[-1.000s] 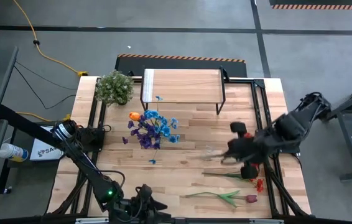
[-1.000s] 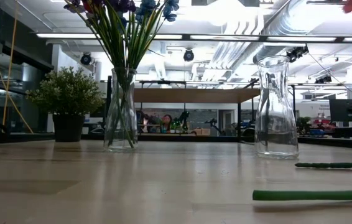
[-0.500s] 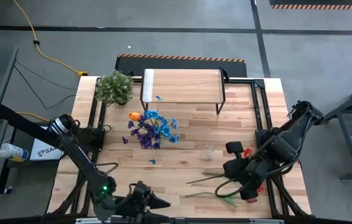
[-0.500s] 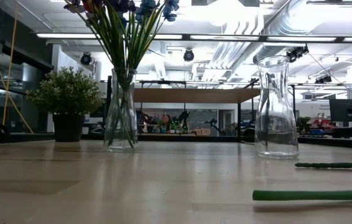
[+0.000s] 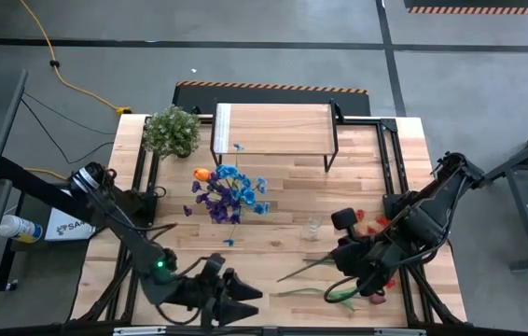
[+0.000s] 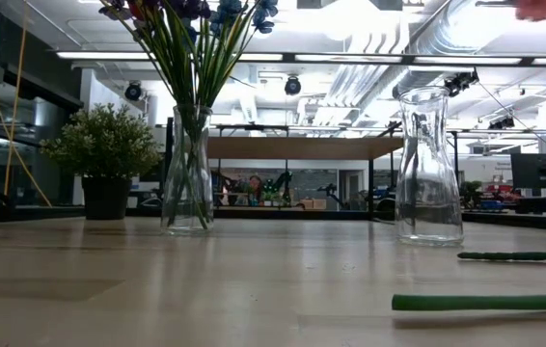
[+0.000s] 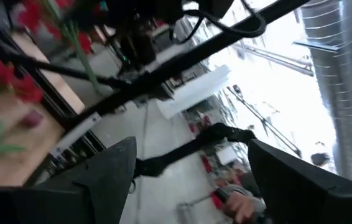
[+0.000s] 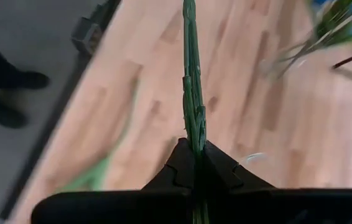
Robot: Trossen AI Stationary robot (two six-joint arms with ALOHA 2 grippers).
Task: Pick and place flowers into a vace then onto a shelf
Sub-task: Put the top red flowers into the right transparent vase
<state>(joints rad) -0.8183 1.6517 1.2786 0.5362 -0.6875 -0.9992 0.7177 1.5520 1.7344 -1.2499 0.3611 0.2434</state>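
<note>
Right end effector (image 8: 194, 163) pinching flower stem (image 8: 191, 81), empty vase (image 5: 313, 227) nearby, left end effector (image 5: 231, 301) spread.

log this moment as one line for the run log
right hand: shut on green flower stem, lifted over table's front right | left hand: open, empty, front edge | filled vase: upright | empty vase: upright | shelf: bare

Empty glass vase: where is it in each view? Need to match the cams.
High: empty vase, right of center, in front of the shelf.
Low: right of middle.
Left wrist: not in it.
Right wrist: cannot tell; a pale blur shows beside the stem in the right claw.
Shared landmark: the flower-filled vase.
</note>
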